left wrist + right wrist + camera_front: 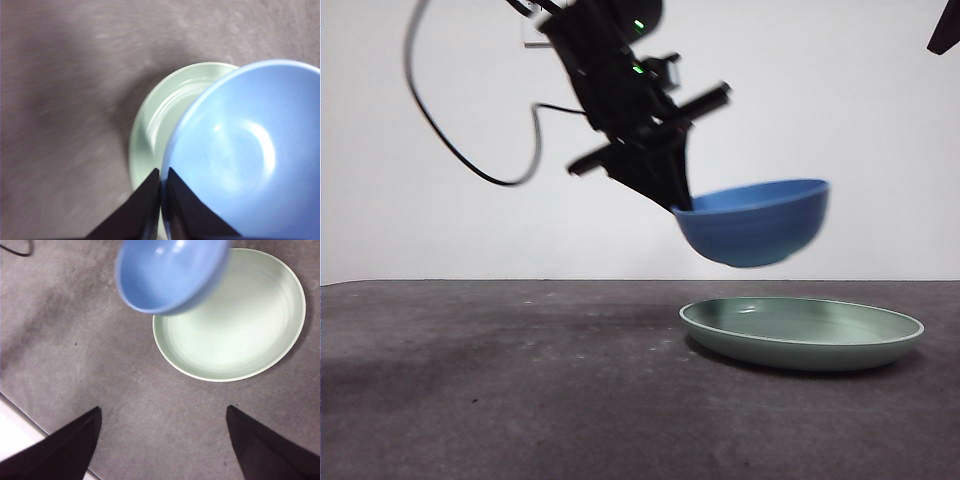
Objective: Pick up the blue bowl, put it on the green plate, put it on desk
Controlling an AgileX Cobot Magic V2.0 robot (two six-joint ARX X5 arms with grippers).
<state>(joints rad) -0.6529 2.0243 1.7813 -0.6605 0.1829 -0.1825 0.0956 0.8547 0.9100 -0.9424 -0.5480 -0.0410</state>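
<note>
While the left end effector (160, 187) pinches the bowl (756, 222) by its rim, mid-frame above the plate (802, 332) at lower right, we judge transport underway; next: centre, lower. Right end effector (160, 440) spread, waiting over the worktop (500, 380).

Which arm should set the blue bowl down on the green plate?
Left. The left gripper already pinches the blue bowl by its rim, in the air above the green plate. The right gripper is open over the desk, holding nothing.
</note>
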